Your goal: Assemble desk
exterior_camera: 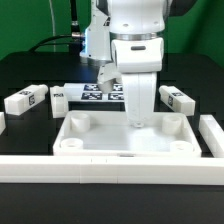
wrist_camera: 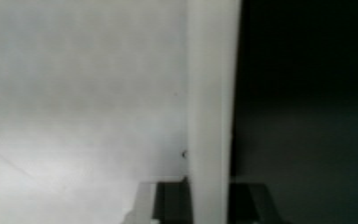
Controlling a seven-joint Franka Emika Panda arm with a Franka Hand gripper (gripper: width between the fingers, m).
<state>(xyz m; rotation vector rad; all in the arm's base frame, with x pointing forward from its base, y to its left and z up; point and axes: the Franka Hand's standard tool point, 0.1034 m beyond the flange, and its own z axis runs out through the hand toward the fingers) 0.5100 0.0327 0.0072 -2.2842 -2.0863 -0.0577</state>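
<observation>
The desk top (exterior_camera: pixel 120 140), a white tray with a raised rim and round sockets in its corners, lies flat on the black worktop (exterior_camera: pixel 20 70), near the front of the exterior view. The claw (exterior_camera: pixel 140 88) is closed on the tray's back rim. One finger's lower end is down inside the tray, close to the back rim and towards the exterior view's right. In the wrist view the same rim (wrist_camera: pixel 211 120) runs as a pale strip between the two dark fingers (wrist_camera: pixel 167 205), with a broad white surface to one side and darkness to the other. Three legs lie loose on the worktop behind the tray: two (exterior_camera: pixel 25 100) (exterior_camera: pixel 58 97) on the exterior view's left and one (exterior_camera: pixel 178 98) on its right. The marker board (exterior_camera: pixel 98 92) lies between them, behind the arm. A long white rail (exterior_camera: pixel 100 166) lies in front of the tray.
</observation>
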